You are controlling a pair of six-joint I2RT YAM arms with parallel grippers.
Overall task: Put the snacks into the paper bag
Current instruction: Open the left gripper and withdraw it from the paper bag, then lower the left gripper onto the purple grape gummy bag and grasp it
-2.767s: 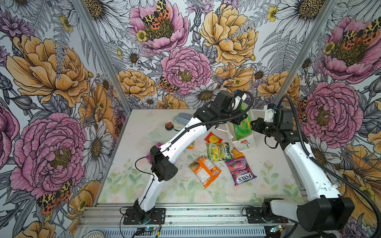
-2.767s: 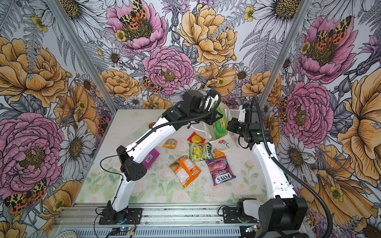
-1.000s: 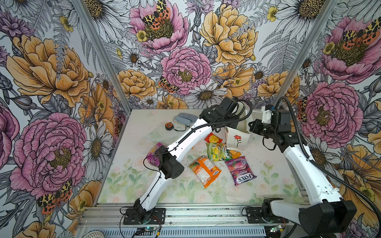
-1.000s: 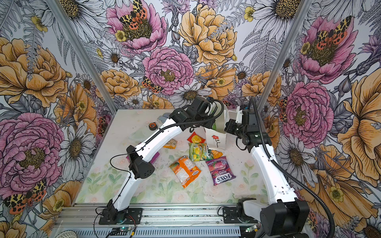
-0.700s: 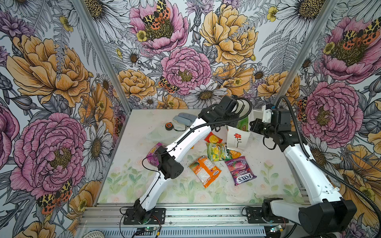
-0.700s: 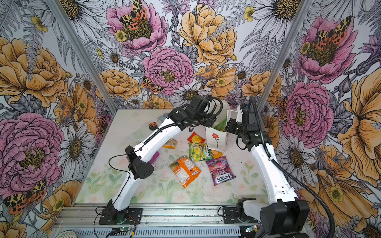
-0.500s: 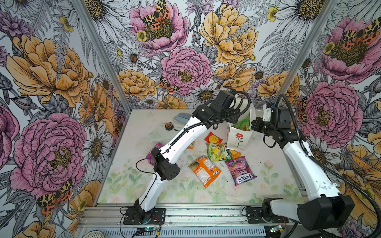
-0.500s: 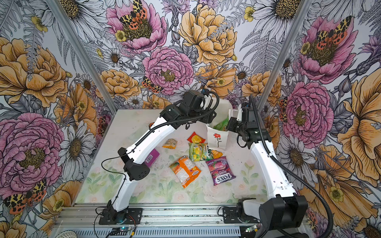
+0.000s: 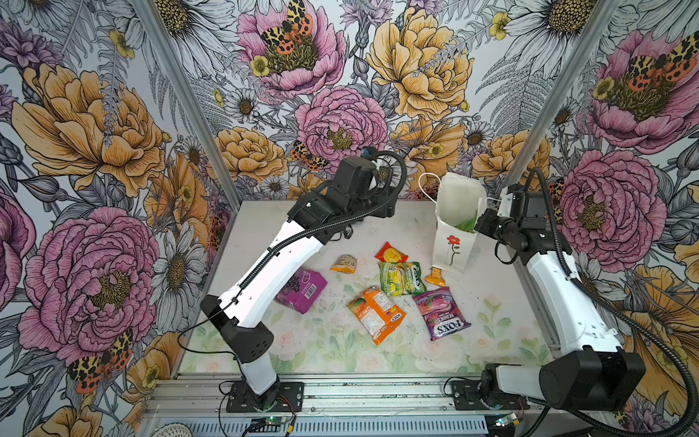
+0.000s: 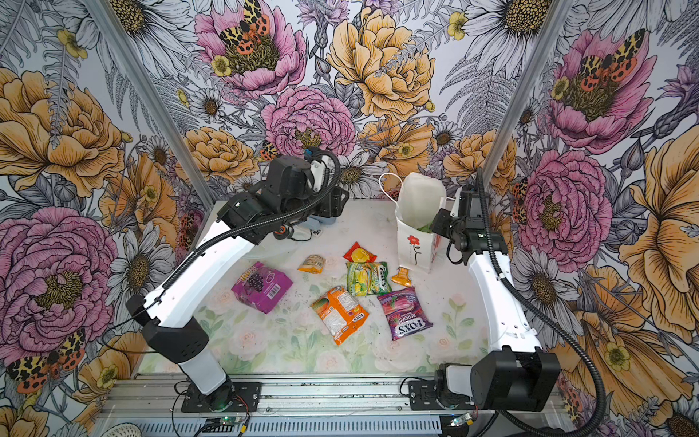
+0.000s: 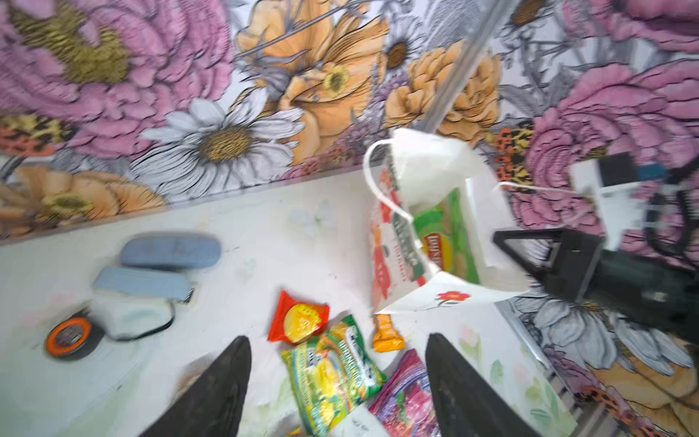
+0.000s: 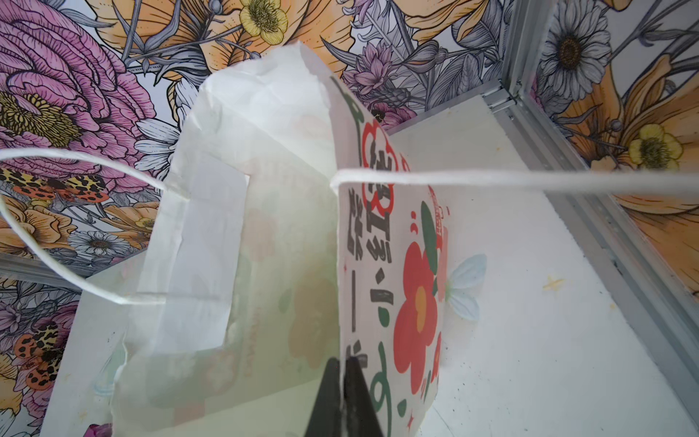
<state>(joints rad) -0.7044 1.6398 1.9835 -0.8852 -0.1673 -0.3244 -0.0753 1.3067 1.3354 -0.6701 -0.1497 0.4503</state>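
The white paper bag (image 9: 450, 246) with its red flower stands upright at the back right, mouth open. A green Lay's packet (image 11: 448, 234) sits inside it. My right gripper (image 12: 342, 363) is shut on the bag's side wall at the rim. My left gripper (image 11: 337, 337) is open and holds nothing, raised to the left of the bag. Loose snacks lie on the table: purple (image 9: 300, 289), small yellow-orange (image 9: 344, 263), red-yellow (image 9: 391, 252), green-yellow (image 9: 401, 278), small orange (image 9: 435, 277), orange (image 9: 376, 314) and Fox's Berries (image 9: 440, 312).
Two grey-blue oblong cases (image 11: 170, 251) and a round black-orange tape measure (image 11: 68, 336) lie at the back left, under my left arm in both top views. Metal corner posts (image 9: 529, 125) and floral walls close in the table.
My left gripper has opened and let go of the green Lay's packet, which has dropped into the bag. That arm has drawn back to the left. The right gripper has kept its hold.
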